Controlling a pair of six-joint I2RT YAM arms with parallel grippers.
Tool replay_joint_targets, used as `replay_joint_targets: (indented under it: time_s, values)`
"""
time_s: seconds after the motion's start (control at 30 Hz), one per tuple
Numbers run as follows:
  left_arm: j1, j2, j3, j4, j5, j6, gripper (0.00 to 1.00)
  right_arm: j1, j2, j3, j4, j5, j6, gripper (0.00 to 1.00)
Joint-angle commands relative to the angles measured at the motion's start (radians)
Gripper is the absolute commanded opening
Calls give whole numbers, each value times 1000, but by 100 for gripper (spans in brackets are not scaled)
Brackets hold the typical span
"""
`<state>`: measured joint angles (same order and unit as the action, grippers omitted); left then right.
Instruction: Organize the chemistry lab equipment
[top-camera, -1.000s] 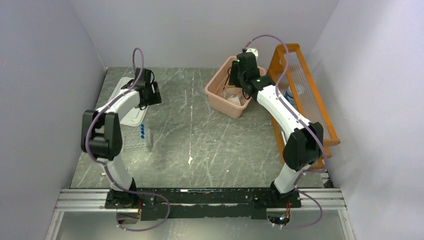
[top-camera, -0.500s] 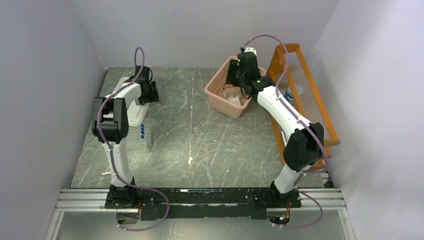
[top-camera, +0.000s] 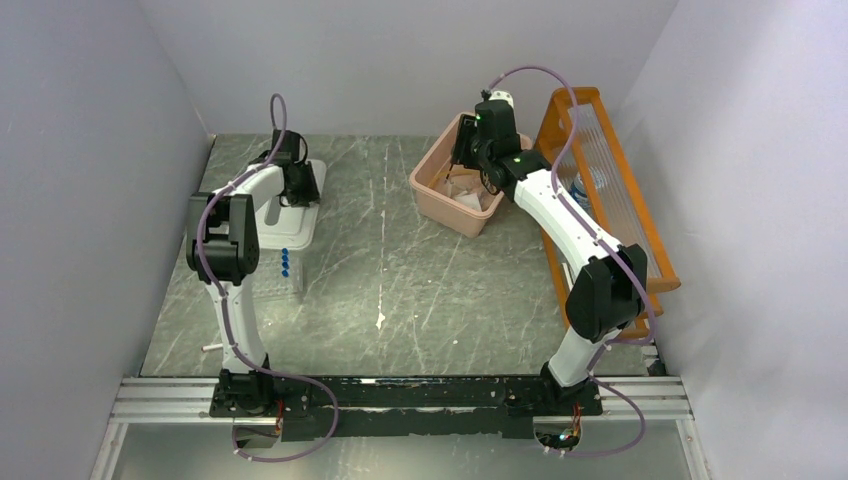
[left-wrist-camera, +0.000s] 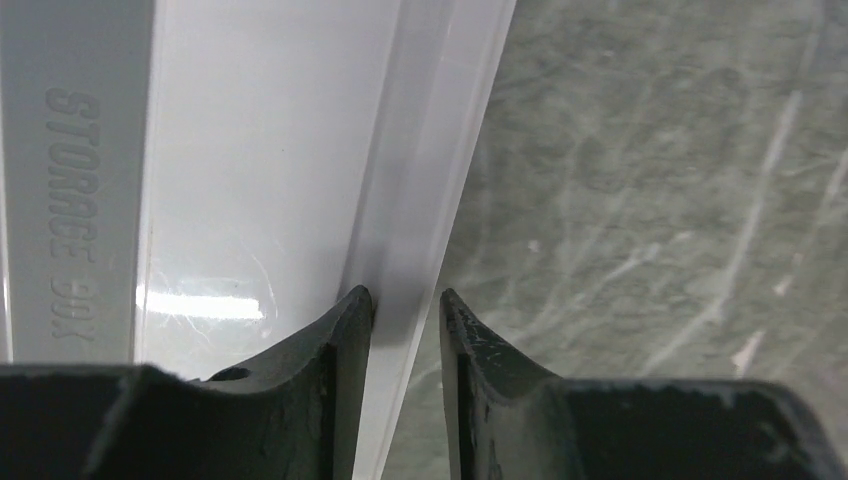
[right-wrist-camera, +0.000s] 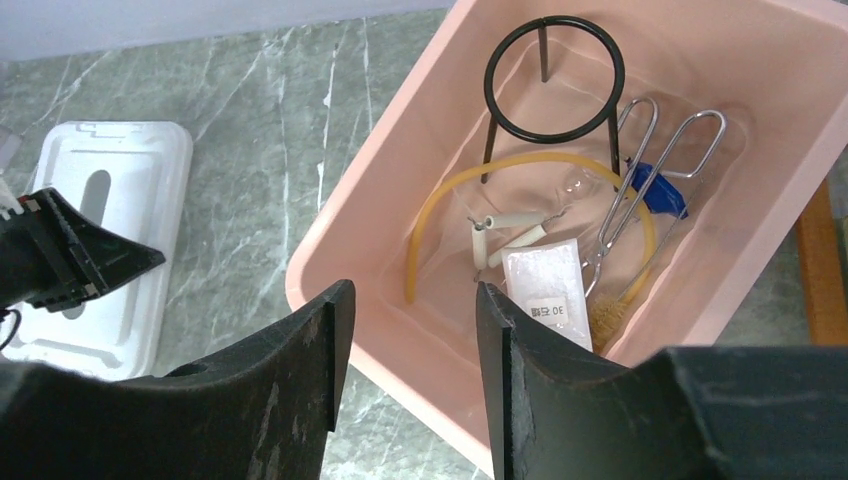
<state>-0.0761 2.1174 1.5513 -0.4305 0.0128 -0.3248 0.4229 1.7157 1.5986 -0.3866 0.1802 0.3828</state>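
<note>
My left gripper (left-wrist-camera: 403, 310) sits astride the white tray's (left-wrist-camera: 250, 200) long edge. The rim runs straight between the nearly closed jaws, but I can't tell whether they pinch it. My right gripper (right-wrist-camera: 412, 290) hangs empty, jaws apart, over the pink bin (right-wrist-camera: 360, 230) holding the black ring (right-wrist-camera: 488, 78), tubing (right-wrist-camera: 430, 225) and tongs (right-wrist-camera: 625, 200).
</note>
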Motion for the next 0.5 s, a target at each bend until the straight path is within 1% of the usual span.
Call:
replay_joint_targets:
  time_s: [0.0, 0.17, 0.27, 0.4, 0.43, 0.47]
  values:
    - [-68, 47, 29, -2, 143, -100, 35, 4, 2, 15, 2, -16, 20, 50]
    - [-143, 40, 19, -17, 175, -181, 30, 19, -11, -8, 4, -28, 32, 47]
    - [-180, 17, 7, -14, 159, -208, 26, 32, -16, -21, -1, -27, 38, 45]
    - [-206, 32, 46, -72, 58, -169, 24, 47, -36, -55, 13, -32, 55, 44]
    - [-215, 36, 57, -81, 31, -151, 25, 51, -40, -61, 15, -35, 61, 44]
    - [-227, 39, 64, -86, -1, -127, 29, 53, -42, -68, 17, -37, 65, 44]
